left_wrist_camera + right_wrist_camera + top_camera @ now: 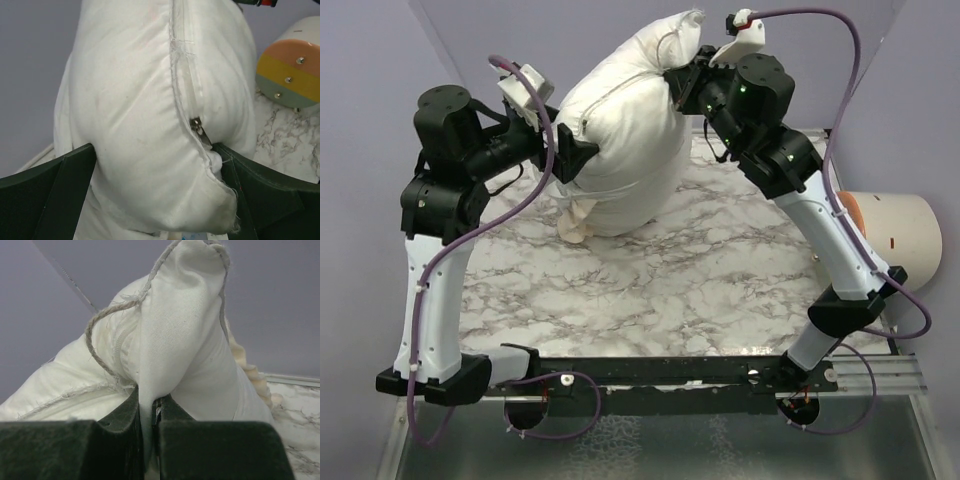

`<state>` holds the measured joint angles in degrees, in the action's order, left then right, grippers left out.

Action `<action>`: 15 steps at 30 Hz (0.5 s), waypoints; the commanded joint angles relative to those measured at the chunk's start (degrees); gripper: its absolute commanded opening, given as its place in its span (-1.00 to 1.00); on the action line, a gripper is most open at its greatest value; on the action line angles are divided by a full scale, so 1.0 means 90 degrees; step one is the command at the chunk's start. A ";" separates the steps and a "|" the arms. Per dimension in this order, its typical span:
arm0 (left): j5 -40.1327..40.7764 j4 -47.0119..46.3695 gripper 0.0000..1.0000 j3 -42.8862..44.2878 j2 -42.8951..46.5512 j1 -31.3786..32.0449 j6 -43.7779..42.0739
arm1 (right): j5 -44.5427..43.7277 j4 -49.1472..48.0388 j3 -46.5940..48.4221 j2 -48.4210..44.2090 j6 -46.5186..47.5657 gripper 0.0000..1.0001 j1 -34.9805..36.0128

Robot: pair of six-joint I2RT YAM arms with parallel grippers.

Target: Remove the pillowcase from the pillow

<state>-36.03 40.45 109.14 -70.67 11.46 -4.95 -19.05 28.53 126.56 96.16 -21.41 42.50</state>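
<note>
Pillowcase [620, 130], white face out, leans on the worktop [720, 270], long axis rising far-right. Right fingers [120, 440] are closed tight on its top corner; left fingers [70, 200], wide apart, straddle its bulging side.

Hidden and cut off
The pillowcase [125, 100] runs off the left wrist view's top and bottom; its filling, possibly the pillow, is covered.

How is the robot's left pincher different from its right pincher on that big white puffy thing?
The left gripper is spread wide; the right gripper is almost shut. The left gripper straddles a fat bulge of the pillowcase beside its zipper; the right gripper pinches just a thin fold. The left gripper is open around the side; the right gripper holds the top corner. Both are dark and at the same pillowcase, but only the right grips it.
</note>
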 commanded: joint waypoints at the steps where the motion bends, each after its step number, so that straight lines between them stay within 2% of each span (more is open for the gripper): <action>1: 0.0167 0.0307 0.98 -0.0110 -0.0206 0.0015 -0.0202 | 0.0087 -0.0598 0.0419 0.0322 0.0012 -0.98 0.0346; 4: 0.1198 -0.0026 0.96 -0.0434 -0.0222 0.0025 -0.0502 | 0.0382 -0.0740 0.0330 0.0331 -0.0084 -0.98 0.0443; 6: 0.1927 -0.0282 0.77 -0.0670 -0.0258 0.0024 -0.0759 | 0.0765 -0.1150 -0.0044 0.0152 -0.0135 -0.98 0.0444; 8: 0.2521 -0.0580 0.21 -0.0893 -0.0273 0.0020 -0.1037 | 0.1053 -0.1451 -0.0284 -0.0043 -0.0204 -0.97 0.0444; 10: 0.3086 -0.0947 -0.43 -0.1021 -0.0293 0.0023 -0.1150 | 0.1290 -0.1581 -0.0396 -0.0202 -0.0202 -0.98 0.0440; 12: 0.3619 -0.1260 -0.73 -0.0981 -0.0344 0.0021 -0.1198 | 0.1522 -0.1741 -0.0598 -0.0439 -0.0181 -0.98 0.0444; 15: 0.4018 -0.1702 -0.90 -0.0688 -0.0423 0.0015 -0.1274 | 0.1876 -0.2178 -0.1054 -0.0882 -0.0080 -0.98 0.0443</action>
<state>-12.36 32.64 101.32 -72.97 11.66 -13.74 -11.25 18.92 119.94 95.72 -22.15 45.28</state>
